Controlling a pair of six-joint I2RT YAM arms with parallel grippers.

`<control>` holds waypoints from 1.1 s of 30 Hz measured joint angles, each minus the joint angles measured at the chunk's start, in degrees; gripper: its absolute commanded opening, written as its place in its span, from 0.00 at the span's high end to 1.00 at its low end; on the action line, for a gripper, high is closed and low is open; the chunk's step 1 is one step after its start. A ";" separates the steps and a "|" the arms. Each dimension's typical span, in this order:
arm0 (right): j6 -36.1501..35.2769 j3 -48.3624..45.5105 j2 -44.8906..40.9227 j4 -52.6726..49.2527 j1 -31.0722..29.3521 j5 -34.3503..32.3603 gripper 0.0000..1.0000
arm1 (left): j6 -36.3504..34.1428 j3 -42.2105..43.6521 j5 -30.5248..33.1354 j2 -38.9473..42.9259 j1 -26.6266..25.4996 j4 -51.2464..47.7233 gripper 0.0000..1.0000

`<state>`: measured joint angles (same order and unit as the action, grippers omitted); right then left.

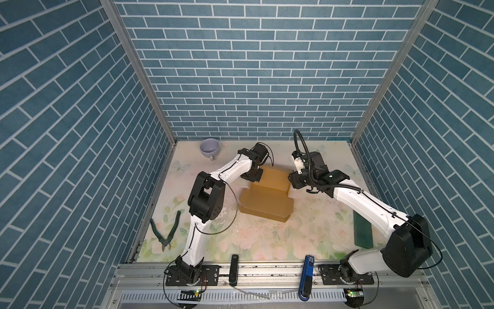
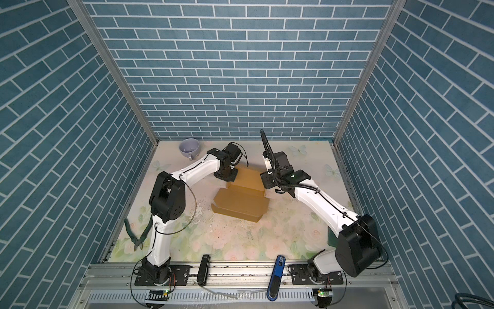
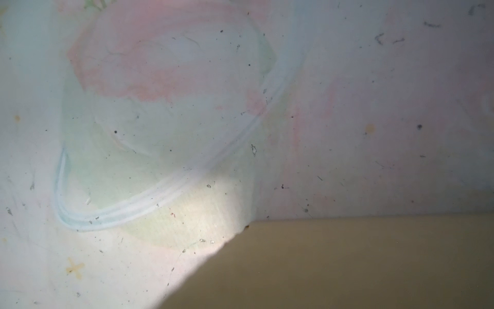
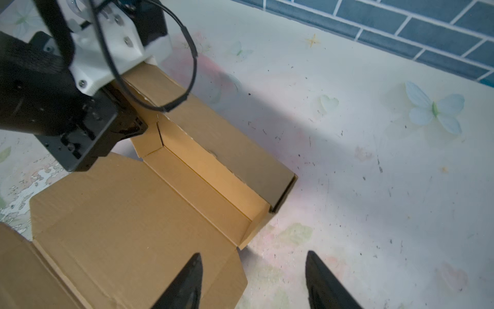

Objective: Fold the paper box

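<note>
The floral table (image 1: 315, 235) is carrying the paper box (image 1: 267, 203) at its middle, and it is looking only partly formed. The far long wall and short end walls are standing, while the broad near panel is lying open, so only the lid is waiting. The left gripper (image 1: 252, 177) is sitting pinched narrow at that wall's end; whether it is nipping cardboard, I cannot tell. The right gripper (image 4: 253, 254) is hovering wide and empty at the opposite end.
</note>
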<state>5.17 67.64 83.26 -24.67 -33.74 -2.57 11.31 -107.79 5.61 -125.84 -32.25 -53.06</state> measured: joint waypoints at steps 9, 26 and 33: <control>-1.20 3.67 10.32 3.34 4.63 4.83 0.40 | -3.26 -17.62 -0.70 -10.80 0.57 -10.80 0.83; -1.18 3.80 16.81 7.15 9.88 11.61 0.41 | -4.85 -24.06 -0.72 -13.64 1.11 -16.87 0.68; -1.16 3.91 19.06 7.69 10.19 12.92 0.42 | -5.09 -28.13 -0.72 -14.49 1.60 -17.77 0.64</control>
<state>4.01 71.55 102.32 -16.97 -23.55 10.35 6.22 -135.92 4.89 -140.33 -30.65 -70.83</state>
